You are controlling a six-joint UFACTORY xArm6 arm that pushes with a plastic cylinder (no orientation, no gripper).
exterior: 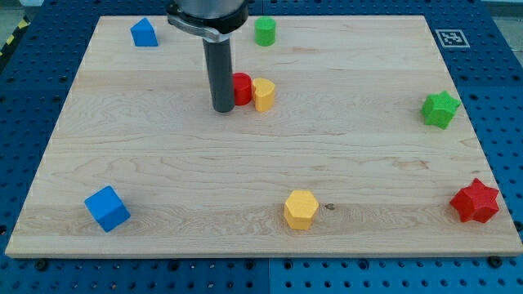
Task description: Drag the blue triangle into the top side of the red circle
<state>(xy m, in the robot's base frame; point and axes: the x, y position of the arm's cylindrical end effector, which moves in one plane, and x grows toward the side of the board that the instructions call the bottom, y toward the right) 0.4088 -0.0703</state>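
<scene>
The blue triangle (144, 33) sits near the board's top left corner. The red circle (242, 88) stands at the upper middle, touching a yellow block (263, 95) on its right. My tip (224, 109) rests on the board just left of the red circle, right beside it; the rod hides part of the circle's left side. The tip is well to the right of and below the blue triangle.
A green cylinder (265, 31) is at the top centre. A green star (440, 109) is at the right, a red star (475, 201) at the bottom right. A yellow hexagon (301, 210) is at the bottom centre, a blue cube (107, 208) at the bottom left.
</scene>
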